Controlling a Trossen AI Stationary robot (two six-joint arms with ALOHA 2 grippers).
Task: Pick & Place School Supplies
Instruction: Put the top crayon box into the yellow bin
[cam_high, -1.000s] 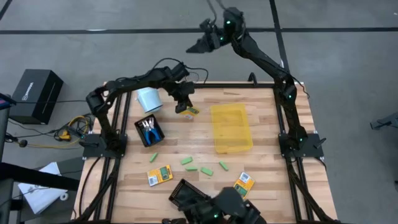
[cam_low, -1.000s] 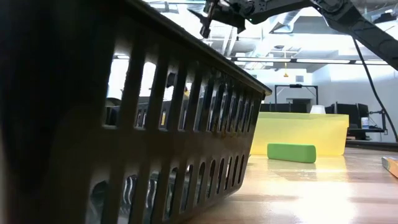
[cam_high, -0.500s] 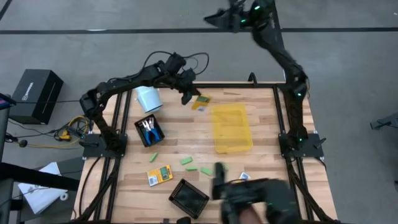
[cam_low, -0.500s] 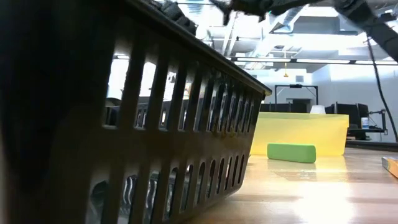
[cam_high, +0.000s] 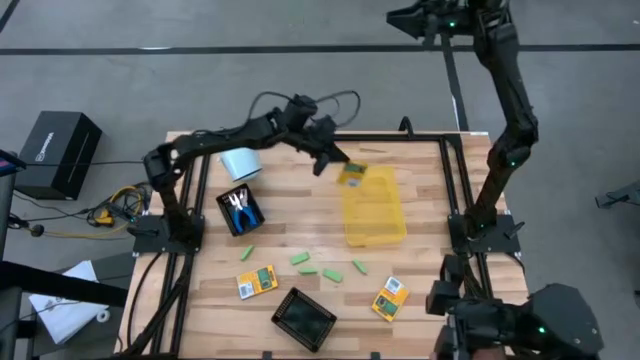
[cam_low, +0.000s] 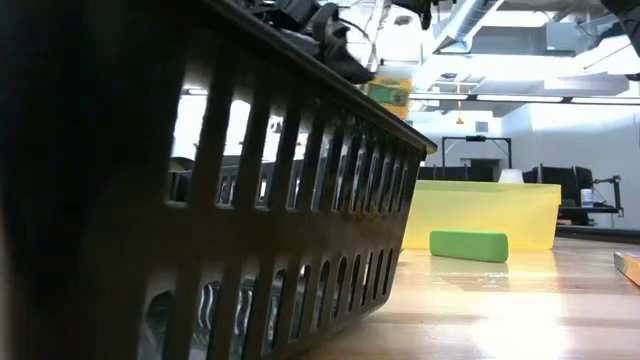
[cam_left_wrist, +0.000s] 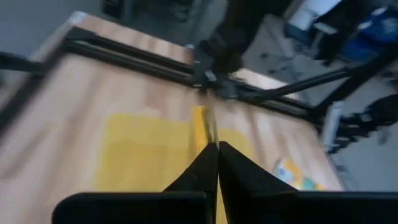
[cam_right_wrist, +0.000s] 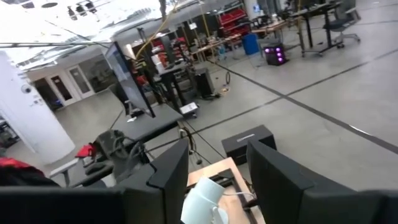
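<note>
While the left arm stretched across the upper middle of the high view, its left gripper (cam_high: 338, 166) was clamped on a yellow-orange pack (cam_high: 352, 175), holding it right over the top-left corner of the yellow translucent bin (cam_high: 374, 212). In the left wrist view the fingers (cam_left_wrist: 202, 171) were pressed together on the thin edge of that pack (cam_left_wrist: 204, 127), with the bin (cam_left_wrist: 143, 149) below it.

Going from the left of the high view: a pale white-blue cylinder (cam_high: 240, 163) lay near the upper left of the wooden table (cam_high: 420, 250), and just below it a black tray (cam_high: 240, 210) held the blue-handled pliers (cam_high: 239, 206). Lower down, a second pack (cam_high: 257, 281) lay flat near the bottom edge, beside another black tray (cam_high: 305, 318). A few light-green pieces (cam_high: 303, 259) were scattered in the lower middle, and a third pack (cam_high: 390, 296) sat at the lower right of them.

The right gripper (cam_high: 408, 17) was way up at the top right of the frame, well off the table, its fingers (cam_right_wrist: 168, 168) spread apart with nothing between them.

In the low view the slotted tray wall (cam_low: 230, 200) filled the left, with one green piece (cam_low: 468, 245) in front of the bin (cam_low: 480, 212).
</note>
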